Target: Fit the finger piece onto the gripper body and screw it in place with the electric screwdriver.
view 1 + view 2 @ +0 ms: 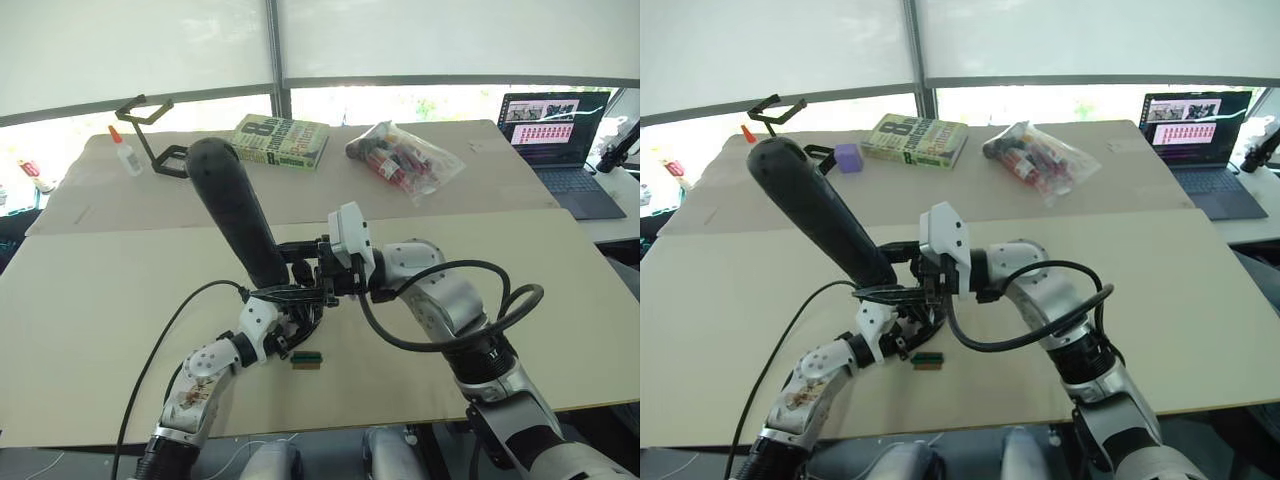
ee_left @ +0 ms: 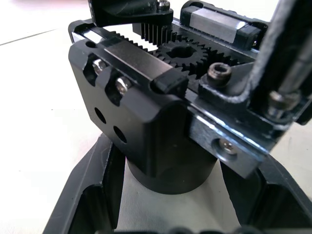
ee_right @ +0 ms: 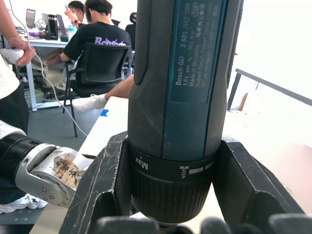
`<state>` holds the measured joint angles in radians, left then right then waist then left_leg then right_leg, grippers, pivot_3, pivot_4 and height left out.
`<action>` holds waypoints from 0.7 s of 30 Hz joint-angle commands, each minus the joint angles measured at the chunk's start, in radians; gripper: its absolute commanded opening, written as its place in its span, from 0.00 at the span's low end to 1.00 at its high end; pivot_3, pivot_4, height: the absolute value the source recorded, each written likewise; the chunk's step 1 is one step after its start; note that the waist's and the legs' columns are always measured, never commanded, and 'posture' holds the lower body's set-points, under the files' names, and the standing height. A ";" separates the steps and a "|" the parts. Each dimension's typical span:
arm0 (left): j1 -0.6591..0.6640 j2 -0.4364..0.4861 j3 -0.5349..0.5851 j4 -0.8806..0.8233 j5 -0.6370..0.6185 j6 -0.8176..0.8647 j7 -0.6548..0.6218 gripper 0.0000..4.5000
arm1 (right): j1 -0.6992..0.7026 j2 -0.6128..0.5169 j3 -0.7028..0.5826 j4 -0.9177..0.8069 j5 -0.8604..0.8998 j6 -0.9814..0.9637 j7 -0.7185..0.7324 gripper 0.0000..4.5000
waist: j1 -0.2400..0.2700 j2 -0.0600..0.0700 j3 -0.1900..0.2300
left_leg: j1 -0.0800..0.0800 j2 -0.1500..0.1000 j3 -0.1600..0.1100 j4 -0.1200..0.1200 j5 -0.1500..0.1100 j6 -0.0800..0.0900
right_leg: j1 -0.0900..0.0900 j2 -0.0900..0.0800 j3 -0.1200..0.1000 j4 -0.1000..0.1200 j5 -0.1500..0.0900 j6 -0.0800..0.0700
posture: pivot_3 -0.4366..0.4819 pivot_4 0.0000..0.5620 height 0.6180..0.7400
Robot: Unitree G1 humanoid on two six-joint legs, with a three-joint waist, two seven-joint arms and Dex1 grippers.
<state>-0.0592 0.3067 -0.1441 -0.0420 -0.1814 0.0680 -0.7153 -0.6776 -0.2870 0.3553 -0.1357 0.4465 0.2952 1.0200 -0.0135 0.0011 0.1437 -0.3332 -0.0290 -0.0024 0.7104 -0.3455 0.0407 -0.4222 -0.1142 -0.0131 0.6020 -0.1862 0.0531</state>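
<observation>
Left gripper [image 2: 165, 214]: its two black fingers [image 2: 85, 195] stand either side of the gripper body's round base, clamped on it just above the bench [image 1: 90, 330].
Gripper body [image 2: 146, 122]: held upright between the left fingers; black block on a cylindrical base, with a toothed gear and rack on top, a silver rail, and several screw heads facing the wrist camera.
Right gripper [image 3: 168, 214]: fingers [image 3: 100, 185] closed around the collar end of the electric screwdriver, one on each side of the barrel.
Electric screwdriver [image 1: 235, 210]: long dark cylinder rising from between the right fingers, tilted up and toward the robot's left; rounded end high, narrow end pointing down at the gripper body, right over the left fingers. Whether the bit touches a screw cannot be told.
Finger piece: a black part sits at the top of the gripper body near the gear; I cannot tell if this is it.
Small green-and-brown block [image 1: 306, 359]: on the bench just beside the left fingers, toward the robot.
Far beyond the fingers: book [image 1: 281, 141], plastic bag of items [image 1: 405, 158], laptop [image 1: 553, 130], glue bottle [image 1: 125, 151].
</observation>
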 commanded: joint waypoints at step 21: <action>0.029 0.008 -0.021 0.001 -0.017 0.000 -0.027 0.51 | 0.070 -0.056 0.038 0.038 -0.034 0.127 0.016 0.43 | 0.000 0.002 -0.008 | 0.000 0.001 0.000 -0.001 0.000 0.000 | 0.001 0.000 0.000 -0.004 0.000 0.000 | 0.48 0.27 1.00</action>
<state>-0.0549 0.3079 -0.1456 -0.0346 -0.1861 0.0615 -0.7160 -0.6501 -0.3128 0.3453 -0.1713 0.4751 0.3563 1.0381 -0.0131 0.0029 0.1361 -0.3336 -0.0282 -0.0026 0.7092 -0.3458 0.0411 -0.4217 -0.1141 -0.0135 0.5977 -0.1862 0.0530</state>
